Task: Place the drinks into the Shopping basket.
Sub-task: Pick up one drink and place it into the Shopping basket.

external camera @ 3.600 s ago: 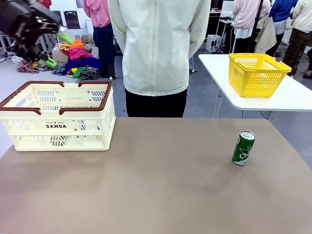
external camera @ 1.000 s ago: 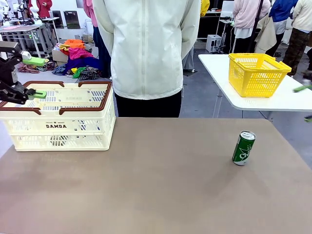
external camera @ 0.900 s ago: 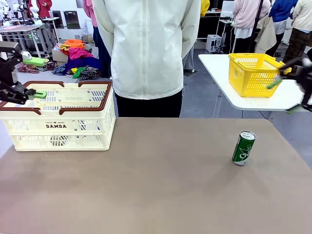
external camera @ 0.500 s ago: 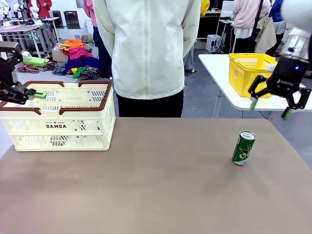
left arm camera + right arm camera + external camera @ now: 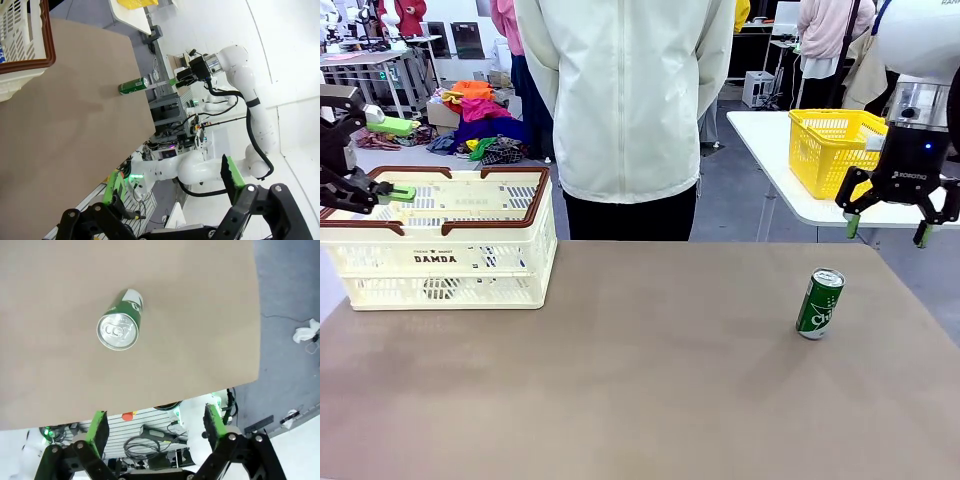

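Green can (image 5: 820, 303) stands upright on worktop (image 5: 640, 390), well apart from DAMDA basket (image 5: 440, 258). R fingers (image 5: 852, 227) wide open, empty, above it, off-centre; I'd centre, drop straight, pinch mid-body. L fingers (image 5: 392, 126) open, empty, at basket rim.

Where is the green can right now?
In the front view the green can stands upright on the table's right side, lower left of the open right gripper, far from the Shopping basket.

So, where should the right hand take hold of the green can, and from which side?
Probably its upper body, just under its top, coming from above: the green can stands upright, alone on the table, and the open right hand hangs higher than it.
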`<action>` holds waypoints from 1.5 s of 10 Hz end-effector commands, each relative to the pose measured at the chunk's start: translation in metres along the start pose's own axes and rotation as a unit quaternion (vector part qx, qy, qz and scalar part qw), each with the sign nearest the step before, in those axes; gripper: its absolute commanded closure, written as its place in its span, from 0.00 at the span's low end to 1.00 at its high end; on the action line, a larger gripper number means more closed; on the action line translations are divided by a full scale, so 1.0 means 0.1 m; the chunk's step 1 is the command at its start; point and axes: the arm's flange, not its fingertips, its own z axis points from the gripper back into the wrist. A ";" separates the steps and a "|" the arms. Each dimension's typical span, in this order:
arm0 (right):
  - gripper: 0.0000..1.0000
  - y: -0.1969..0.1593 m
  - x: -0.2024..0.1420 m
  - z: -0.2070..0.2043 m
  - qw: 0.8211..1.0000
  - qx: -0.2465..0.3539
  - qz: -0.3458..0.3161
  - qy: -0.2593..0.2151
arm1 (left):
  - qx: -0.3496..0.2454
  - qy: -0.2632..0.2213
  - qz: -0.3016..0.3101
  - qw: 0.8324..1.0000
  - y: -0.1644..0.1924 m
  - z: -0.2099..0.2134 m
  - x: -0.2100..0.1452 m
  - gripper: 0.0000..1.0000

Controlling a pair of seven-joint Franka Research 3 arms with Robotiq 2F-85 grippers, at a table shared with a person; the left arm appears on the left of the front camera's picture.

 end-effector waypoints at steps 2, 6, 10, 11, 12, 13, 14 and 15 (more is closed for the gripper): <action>0.00 0.28 0.11 -0.25 0.993 0.033 0.100 -0.049 | -0.011 -0.004 0.005 1.000 -0.03 0.00 -0.01 0.00; 0.00 0.70 0.34 -0.91 0.987 -0.014 0.140 -0.075 | -0.011 -0.004 0.005 1.000 -0.03 0.00 -0.01 0.00; 0.00 0.78 0.34 -0.99 0.983 -0.050 0.160 -0.071 | -0.011 -0.004 0.005 1.000 -0.03 0.00 -0.01 0.00; 0.00 0.77 0.34 -0.98 0.983 -0.045 0.163 -0.070 | -0.011 -0.004 0.005 1.000 -0.03 0.00 -0.01 0.00; 0.00 0.71 0.33 -0.91 0.984 -0.039 0.160 -0.072 | -0.011 -0.004 0.005 1.000 -0.03 0.00 -0.01 0.00; 0.00 0.59 0.29 -0.74 0.984 -0.020 0.160 -0.082 | -0.011 -0.004 0.005 1.000 -0.03 0.00 -0.01 0.00; 0.00 0.48 0.26 -0.60 0.984 -0.015 0.154 -0.091 | -0.011 -0.004 0.005 1.000 -0.03 0.00 -0.01 0.00; 0.00 0.42 0.25 -0.53 0.985 -0.020 0.145 -0.095 | -0.011 -0.004 0.005 1.000 -0.03 0.00 -0.01 0.00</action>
